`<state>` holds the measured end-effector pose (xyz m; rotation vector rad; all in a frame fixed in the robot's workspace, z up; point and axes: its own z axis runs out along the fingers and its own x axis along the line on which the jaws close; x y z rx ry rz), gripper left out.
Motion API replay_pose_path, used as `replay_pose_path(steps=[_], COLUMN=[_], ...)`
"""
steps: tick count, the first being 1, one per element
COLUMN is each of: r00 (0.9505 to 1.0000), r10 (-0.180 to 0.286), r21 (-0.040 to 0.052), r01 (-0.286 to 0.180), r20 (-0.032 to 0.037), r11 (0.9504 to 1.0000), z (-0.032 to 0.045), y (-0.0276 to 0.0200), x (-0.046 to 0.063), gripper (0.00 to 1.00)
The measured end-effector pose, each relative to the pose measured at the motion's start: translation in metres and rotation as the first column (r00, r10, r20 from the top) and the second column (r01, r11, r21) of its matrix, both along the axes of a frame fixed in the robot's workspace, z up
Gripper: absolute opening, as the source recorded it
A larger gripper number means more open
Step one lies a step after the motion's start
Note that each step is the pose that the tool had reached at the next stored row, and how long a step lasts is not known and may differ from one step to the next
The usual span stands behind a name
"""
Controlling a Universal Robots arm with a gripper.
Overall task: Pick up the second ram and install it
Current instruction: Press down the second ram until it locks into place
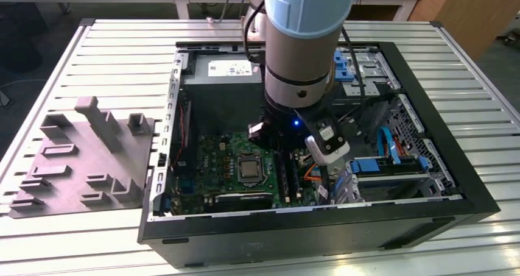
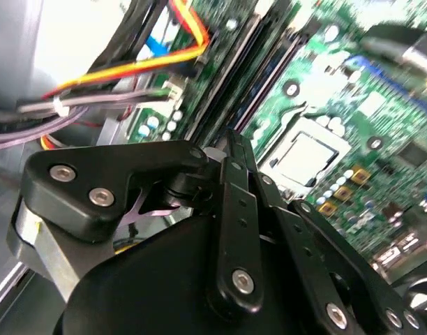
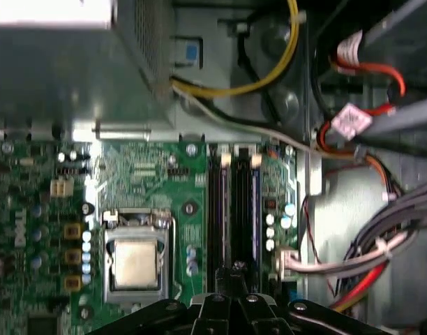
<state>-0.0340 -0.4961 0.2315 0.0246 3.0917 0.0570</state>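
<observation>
While the gripper (image 3: 238,273) hangs over the memory slots (image 3: 236,209), its fingers look pressed together — gripping nothing; the first wrist view shows the CPU socket (image 3: 135,258).

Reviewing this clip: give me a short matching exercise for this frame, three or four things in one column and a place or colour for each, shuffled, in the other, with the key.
Things:
1. gripper
2. grey plastic tray
3. processor socket
4. power supply

Places or colours:
A. on the slatted table, outside the computer case at the exterior view's left
B. low over the black memory slots on the green motherboard
C. silver square with a metal frame, beside the memory slots
D. grey box in the far corner of the case, behind the arm in the exterior view

Pairs: 1-B, 2-A, 3-C, 4-D
</observation>
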Motion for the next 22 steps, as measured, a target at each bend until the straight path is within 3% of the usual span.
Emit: replay_pose_path(steps=[1,2,3,22], r00=[1.0000,1.0000,1.0000,1.0000], r10=[0.000,0.000,0.000,0.000], r21=[0.0001,0.0000,-0.0001,0.0000], r01=[0.000,0.000,0.000,0.000], r20=[0.0000,0.0000,-0.0001,0.0000], r11=[1.0000,1.0000,1.0000,1.0000], z=[-0.0001,-0.0001,-0.0002,-0.0063], y=[-0.0029,-0.0131,-0.0168,-0.0181], x=[0.000,0.000,0.000,0.000], gripper=[0.10,0.10,0.10,0.10])
